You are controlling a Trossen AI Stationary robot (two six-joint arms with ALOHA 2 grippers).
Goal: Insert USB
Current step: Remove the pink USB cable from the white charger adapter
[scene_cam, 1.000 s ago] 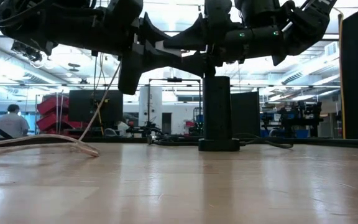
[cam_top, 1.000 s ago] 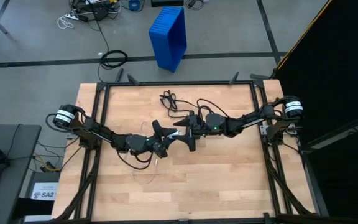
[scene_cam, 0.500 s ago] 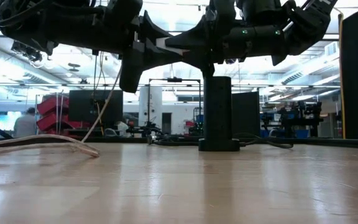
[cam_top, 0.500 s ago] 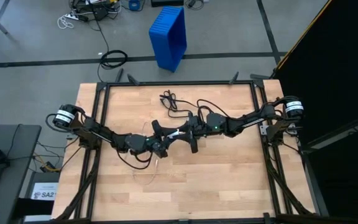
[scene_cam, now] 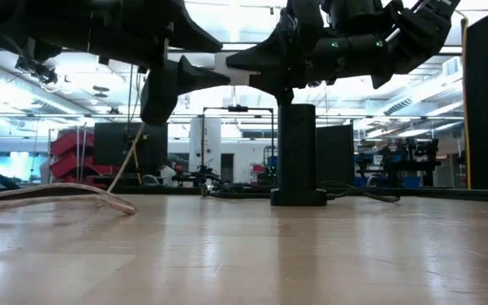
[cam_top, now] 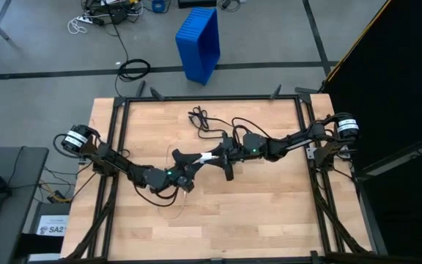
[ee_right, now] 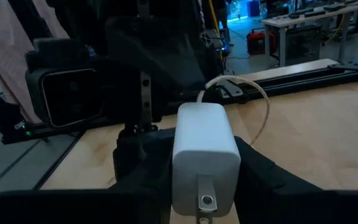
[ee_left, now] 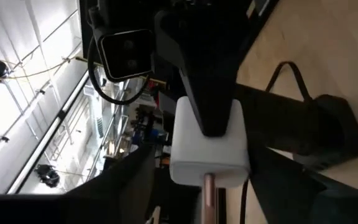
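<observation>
The left gripper (cam_top: pixel 184 158) hangs open just beside the white charger (cam_top: pixel 207 155), no longer touching it. The right gripper (cam_top: pixel 218 153) clamps that charger by its flat sides, above the table (cam_top: pixel 269 213) — a small, stiff, smooth block, probably light and slippery. The thin cable (cam_top: pixel 173 213) is limp — best gripped at its rigid plug.

Grey floor (cam_top: pixel 42 44), blue bin (cam_top: pixel 199 42), red crates (scene_cam: pixel 73 142), bright ceiling lights.
</observation>
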